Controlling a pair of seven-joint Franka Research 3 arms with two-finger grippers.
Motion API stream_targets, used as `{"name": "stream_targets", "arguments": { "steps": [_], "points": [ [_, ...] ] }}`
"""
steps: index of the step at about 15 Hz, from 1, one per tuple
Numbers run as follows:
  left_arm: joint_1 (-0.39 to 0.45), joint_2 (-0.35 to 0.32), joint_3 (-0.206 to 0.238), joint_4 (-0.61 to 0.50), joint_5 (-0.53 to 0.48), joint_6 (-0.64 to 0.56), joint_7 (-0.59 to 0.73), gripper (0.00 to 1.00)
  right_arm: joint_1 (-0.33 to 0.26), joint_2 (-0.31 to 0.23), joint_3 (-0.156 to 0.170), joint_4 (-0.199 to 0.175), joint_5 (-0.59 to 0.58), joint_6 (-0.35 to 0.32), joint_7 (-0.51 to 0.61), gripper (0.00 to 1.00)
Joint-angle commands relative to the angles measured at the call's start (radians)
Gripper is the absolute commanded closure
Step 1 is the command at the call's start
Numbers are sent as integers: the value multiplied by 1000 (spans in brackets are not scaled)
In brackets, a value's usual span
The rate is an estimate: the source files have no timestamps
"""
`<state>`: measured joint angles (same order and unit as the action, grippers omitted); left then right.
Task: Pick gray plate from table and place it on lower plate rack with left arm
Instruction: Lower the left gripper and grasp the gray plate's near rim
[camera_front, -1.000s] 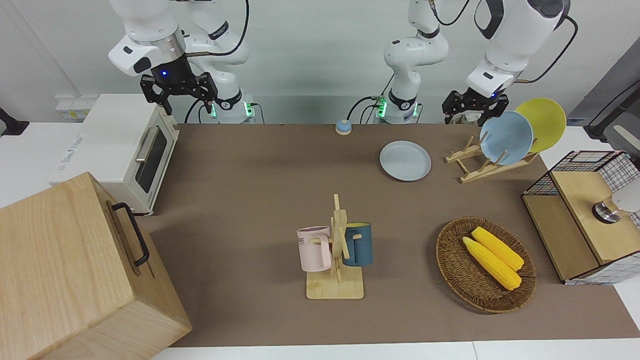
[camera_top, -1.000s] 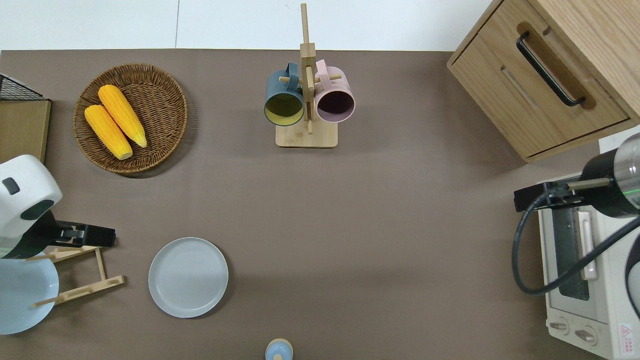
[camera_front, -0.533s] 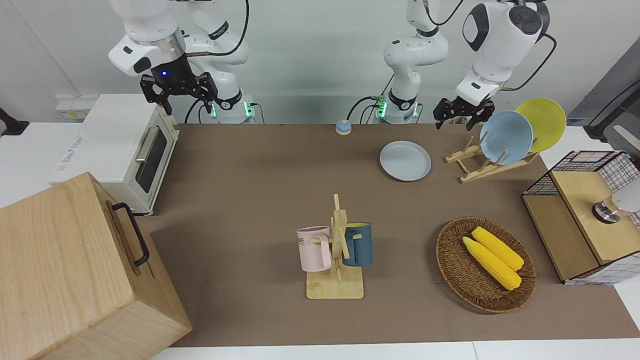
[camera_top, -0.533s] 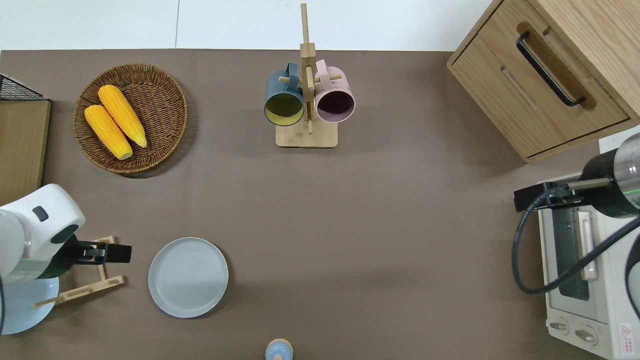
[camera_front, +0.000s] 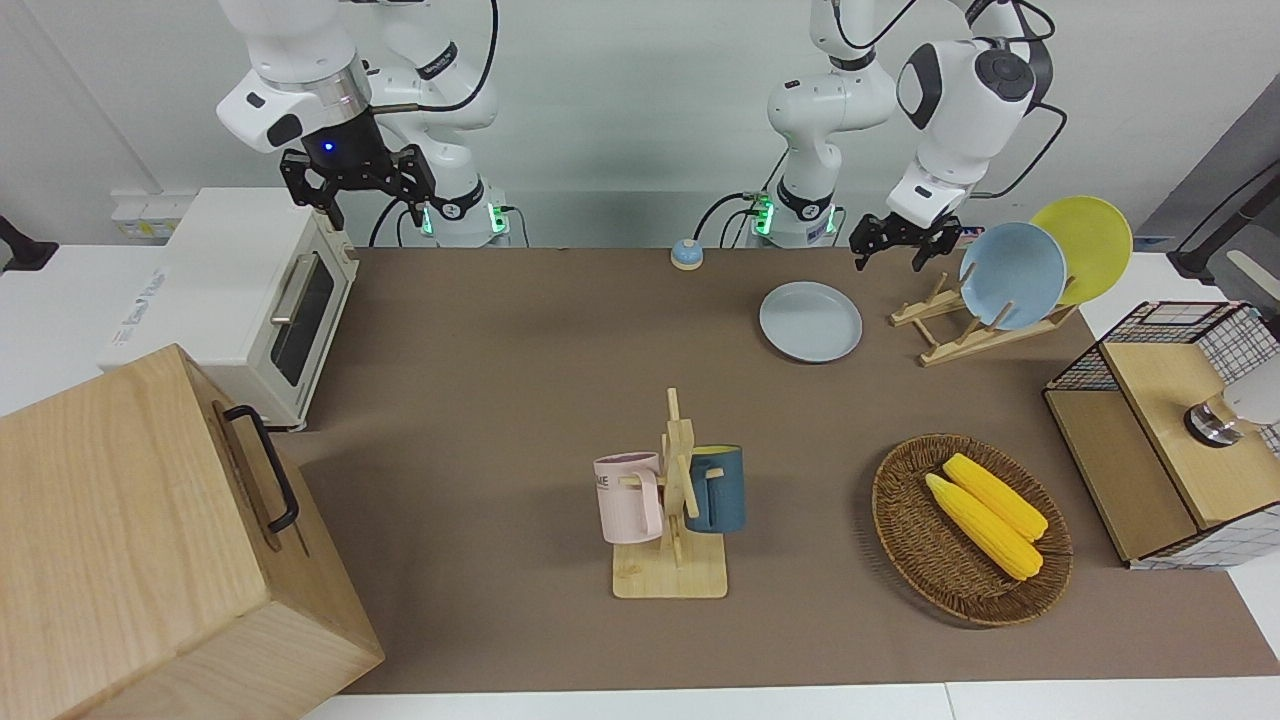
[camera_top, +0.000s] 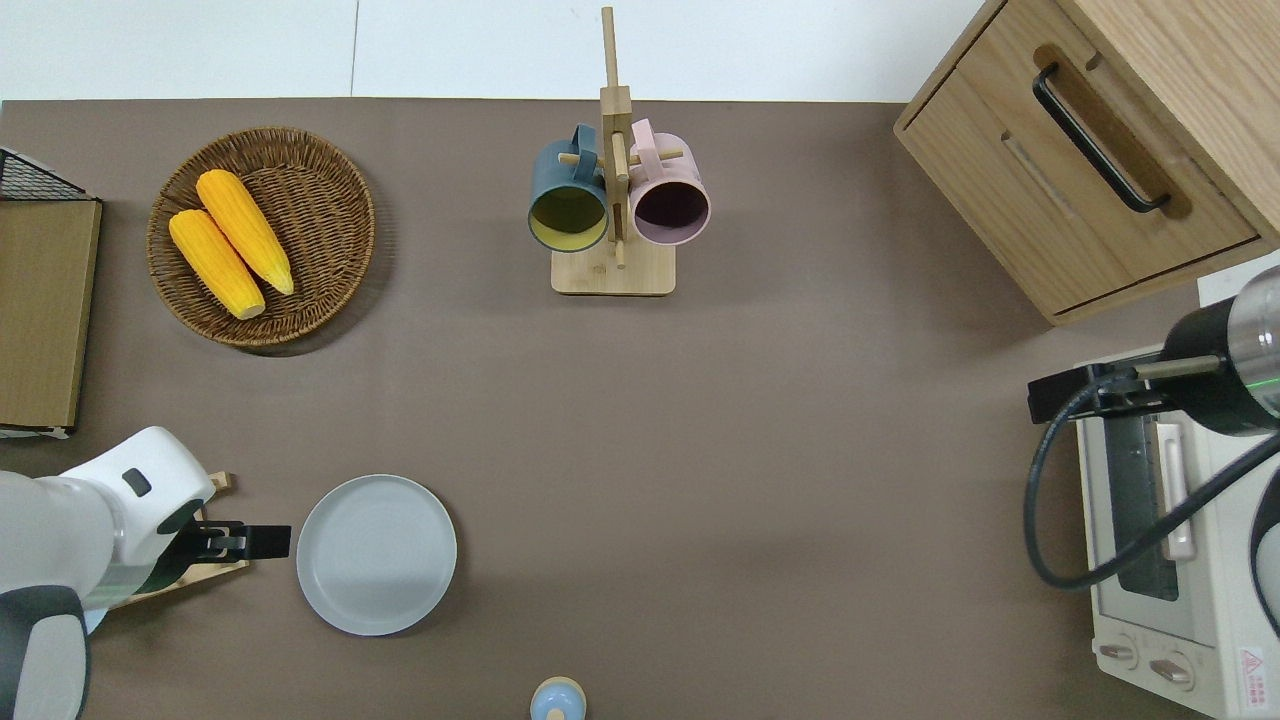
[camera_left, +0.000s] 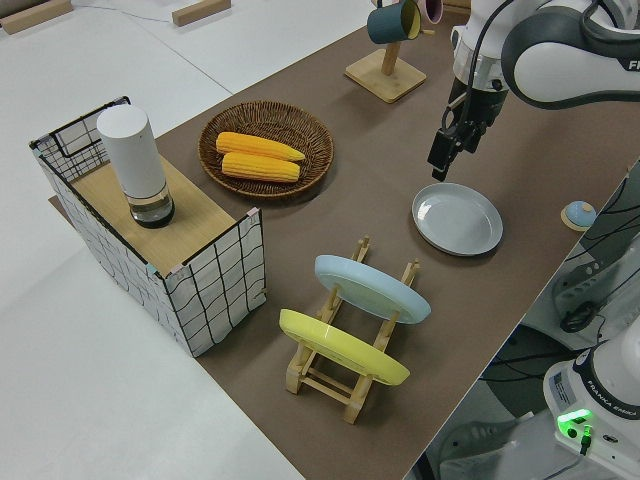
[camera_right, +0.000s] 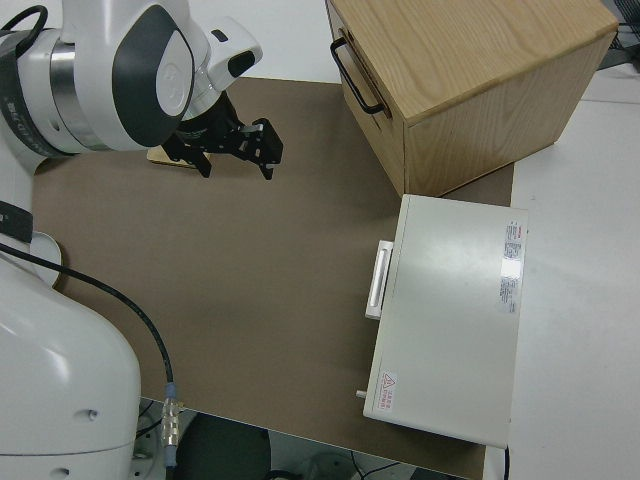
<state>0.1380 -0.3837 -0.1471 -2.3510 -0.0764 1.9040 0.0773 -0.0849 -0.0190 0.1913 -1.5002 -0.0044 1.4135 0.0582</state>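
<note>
Gray plate (camera_top: 376, 554) flat on table (camera_top: 760, 430); left gripper (camera_top: 262, 542) up betw. rack (camera_front: 965, 325) & plate, fingers spread. Right arm parked.

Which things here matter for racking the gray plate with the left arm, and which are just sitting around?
Part of the job:
gray plate, flat on the table
lower plate rack
left gripper, beside the plate

Just lying about:
light blue plate and yellow plate on the rack
basket of corn
mug stand
toaster oven
wooden cabinet
</note>
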Motion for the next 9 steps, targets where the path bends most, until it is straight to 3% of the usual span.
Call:
{"name": "stream_targets", "arguments": {
  "steps": [1, 9],
  "points": [
    [-1, -72, 4, -145, -13, 118, -7, 5, -7, -2, 7, 6, 7, -14, 0, 13],
    [-15, -54, 3, -277, -13, 277, 9, 5, -7, -2, 7, 6, 7, -14, -1, 11]
  ]
}}
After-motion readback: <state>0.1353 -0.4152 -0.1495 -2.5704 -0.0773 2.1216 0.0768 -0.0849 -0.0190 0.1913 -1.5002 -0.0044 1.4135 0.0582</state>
